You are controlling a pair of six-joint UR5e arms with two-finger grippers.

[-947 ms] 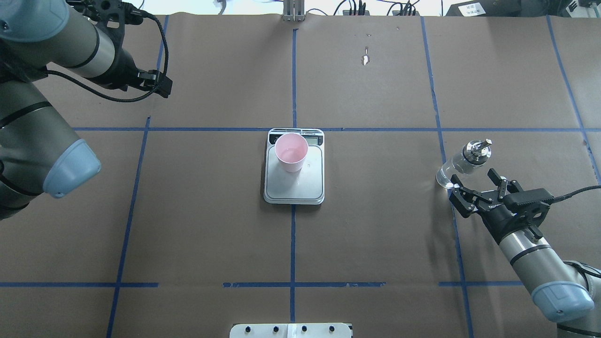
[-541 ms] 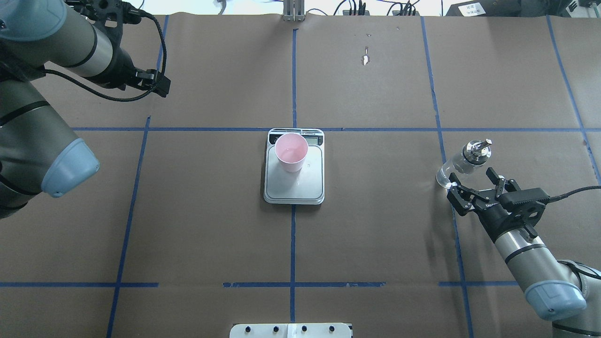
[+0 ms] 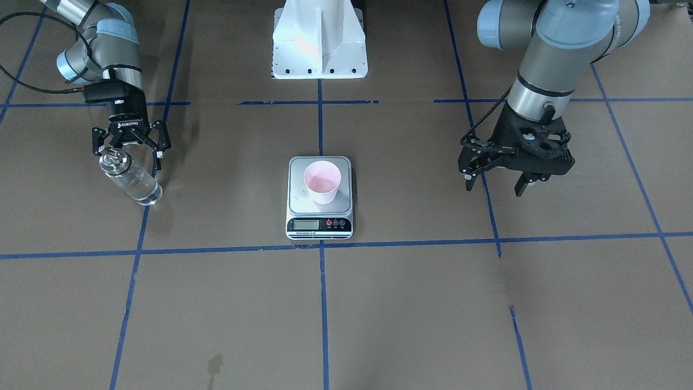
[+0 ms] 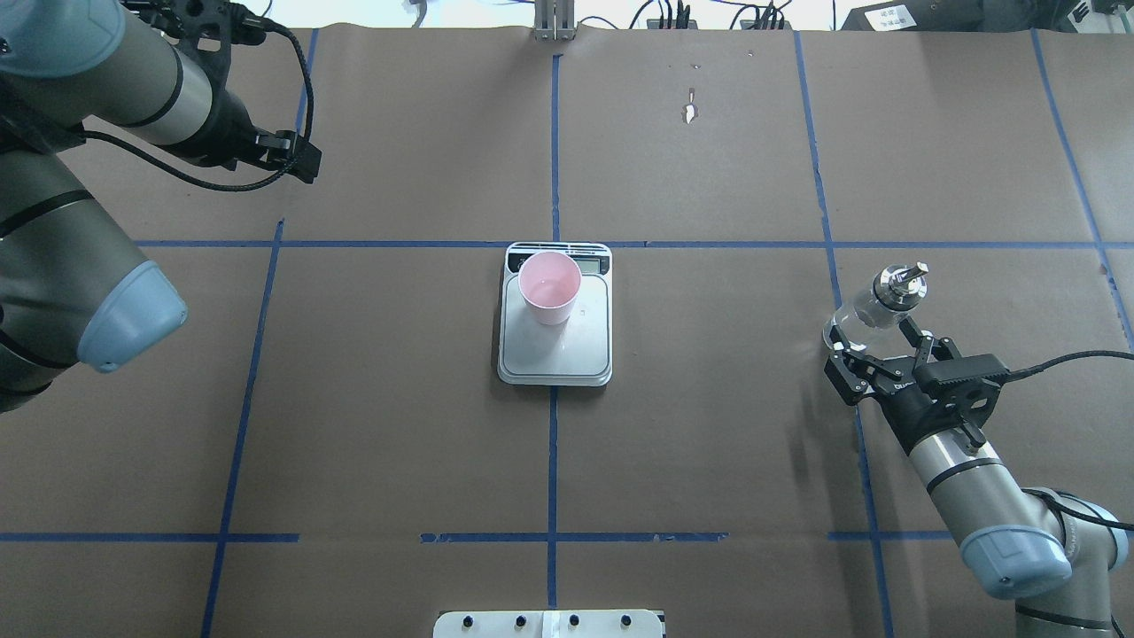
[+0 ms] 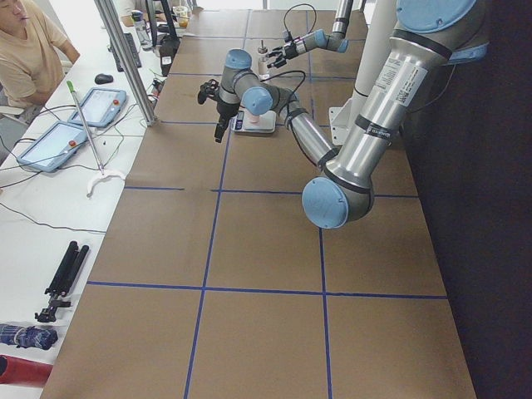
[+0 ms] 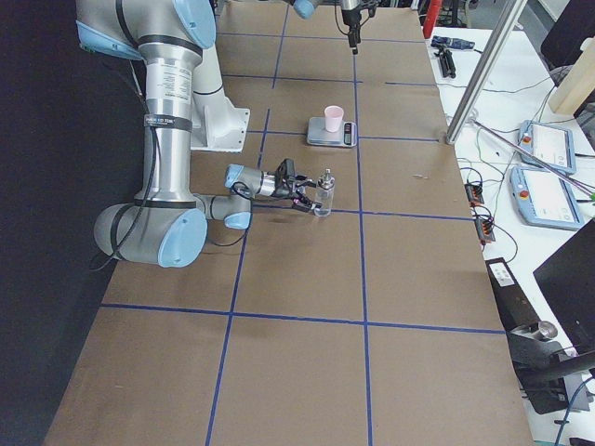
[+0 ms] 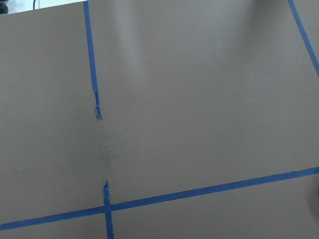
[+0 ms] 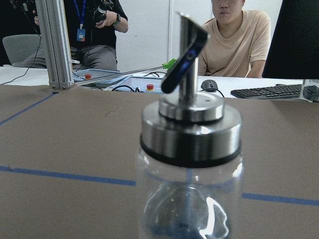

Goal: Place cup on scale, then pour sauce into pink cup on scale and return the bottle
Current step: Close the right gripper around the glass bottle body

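Front view: one pink cup (image 3: 322, 181) stands on one scale (image 3: 319, 223) at the middle of the tabletop (image 3: 411, 303), which is brown paper gridded with blue tape (image 3: 411, 238). One glass bottle (image 3: 132, 181) stands well apart from them. The right end effector (image 3: 130, 154) has its fingers spread either side of the bottle. The left end effector (image 3: 493, 188), also spread, hangs over bare paper.

Right wrist view: the bottle's steel cap looms close, and two people (image 8: 234, 35) are at a white desk (image 8: 259, 84) beyond.

The right end effector (image 4: 869, 337), jaws spread, has slid sideways and drawn closer to the bottle (image 4: 873, 306). Its fingers (image 4: 909, 326) now stand either side of the bottle, where before one lay off beyond it.
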